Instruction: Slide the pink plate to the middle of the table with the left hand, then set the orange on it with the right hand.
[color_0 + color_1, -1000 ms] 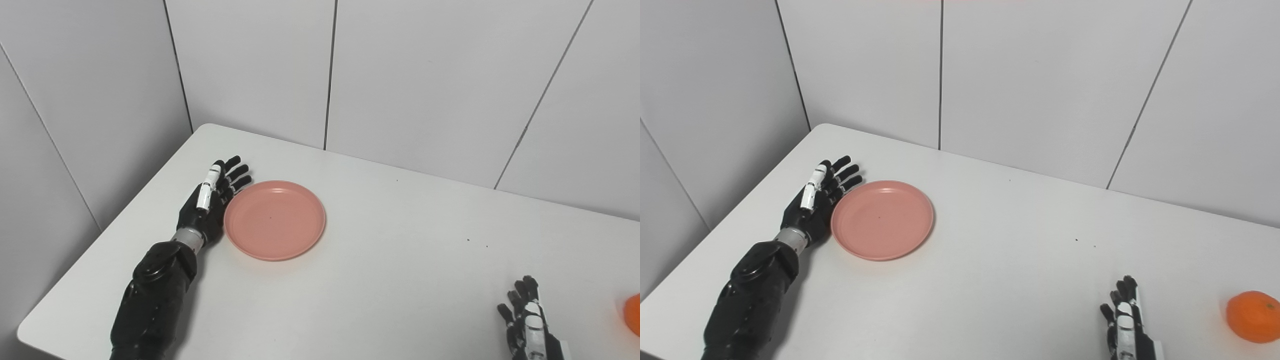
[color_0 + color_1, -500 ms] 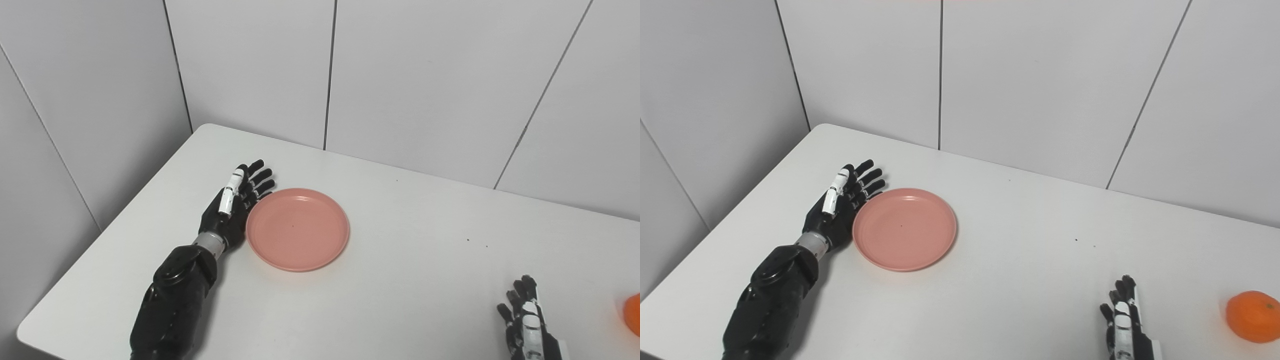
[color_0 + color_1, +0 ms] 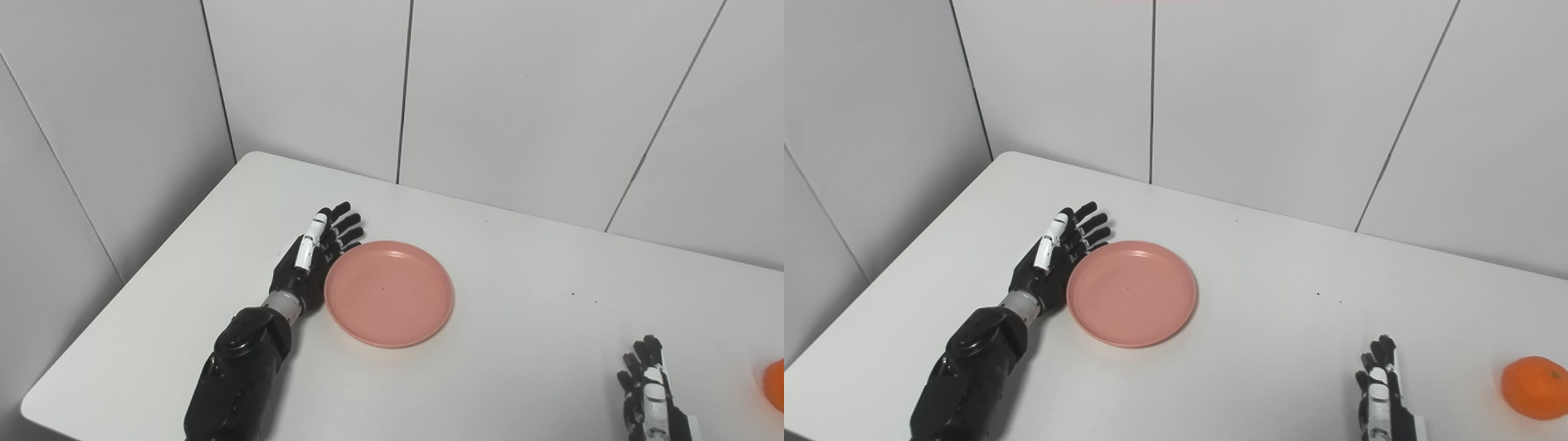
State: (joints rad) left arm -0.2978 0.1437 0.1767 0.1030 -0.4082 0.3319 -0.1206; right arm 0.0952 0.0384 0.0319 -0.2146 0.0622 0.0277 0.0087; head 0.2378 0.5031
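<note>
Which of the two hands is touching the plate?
The left hand: its open palm is against the left rim of the pink plate. The right hand waits near the table's front edge, apart from plate and orange.

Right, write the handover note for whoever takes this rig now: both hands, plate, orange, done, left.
Left hand: open, flat, its edge against the pink plate on the plate's left rim, mid-push.
Right hand: open, idle at the near edge, holding nothing.
Pink plate: empty, left of the table middle.
Orange: on the table at far right, untouched.
Done: slide under way.
Left: finish sliding the plate to the middle, then put the orange on it with the right hand.
</note>
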